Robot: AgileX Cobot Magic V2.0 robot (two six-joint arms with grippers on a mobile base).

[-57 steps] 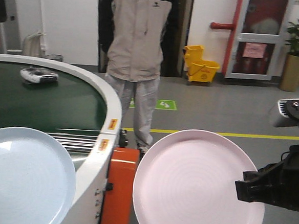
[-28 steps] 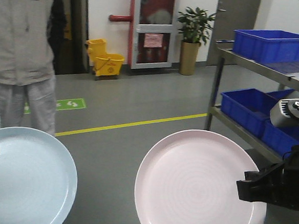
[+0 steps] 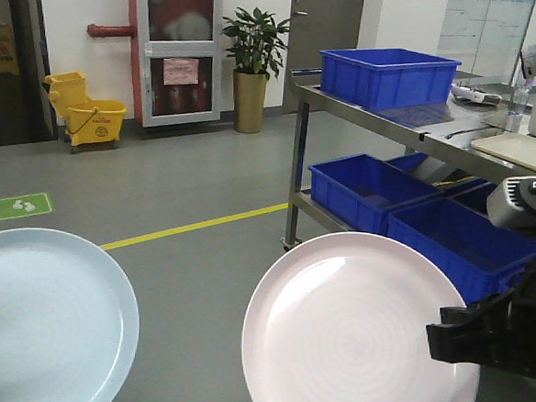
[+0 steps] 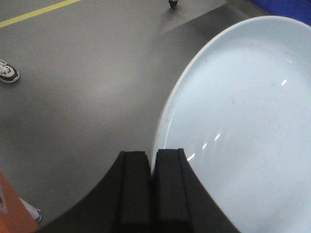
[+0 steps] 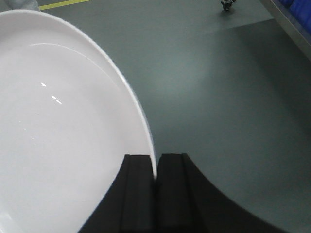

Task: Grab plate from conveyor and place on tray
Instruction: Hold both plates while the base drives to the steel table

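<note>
Grey floor (image 3: 206, 164) with yellow line (image 3: 193, 225), steel rack (image 3: 296, 166) of blue bins (image 3: 387, 76), potted plant (image 3: 253, 48), yellow mop bucket (image 3: 94, 120)

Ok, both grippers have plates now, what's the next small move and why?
Probably turn right toward the tray on the steel rack: the right gripper is shut on the plate, the left gripper on a pale blue plate, both over bare floor.

In the front view the plate (image 3: 350, 340) fills the lower centre-right, its right edge pinched in the right gripper (image 3: 435, 341). A second plate (image 3: 39, 318) sits lower left, its edge between the fingers of the left gripper (image 4: 151, 156). Behind at right, a rack (image 3: 298, 157) carries a bin (image 3: 387, 76) and the tray (image 3: 527, 151) on top, with more bins (image 3: 370, 190) on the shelf below. A plant (image 3: 253, 53) and a bucket (image 3: 94, 120) stand upper left.
</note>
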